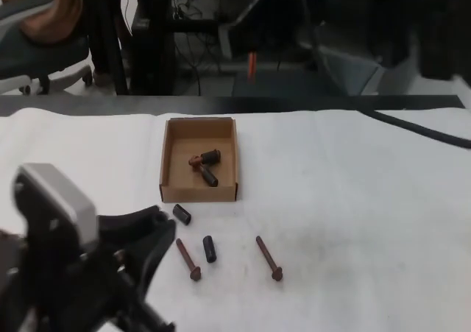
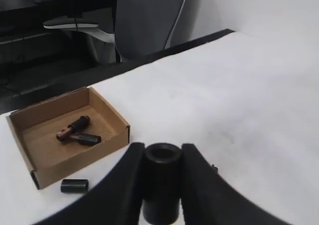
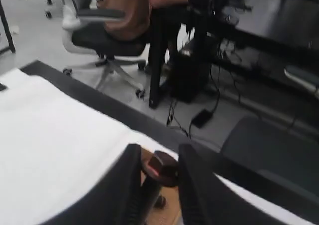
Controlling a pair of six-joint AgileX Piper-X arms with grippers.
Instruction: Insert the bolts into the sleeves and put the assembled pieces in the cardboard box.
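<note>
1. High view: the cardboard box (image 1: pixel 199 193) sits left of the middle of the bench (image 1: pixel 353 199), toward the far edge, with two assembled pieces (image 1: pixel 205 167) inside. The first sleeve (image 1: pixel 182 214) lies just before the box. The second sleeve (image 1: pixel 210 248) lies between the left bolt (image 1: pixel 187 259) and the right bolt (image 1: pixel 268 258). The left arm (image 1: pixel 66 273) is at the near left corner.
2. Left wrist view: the left gripper (image 2: pixel 162 152) is clamped on the held sleeve (image 2: pixel 162 185), which stands upright between its fingers.
3. Right wrist view: the right gripper (image 3: pixel 158 155) pinches the held bolt (image 3: pixel 160 169), head showing, near the bench's far edge.
</note>
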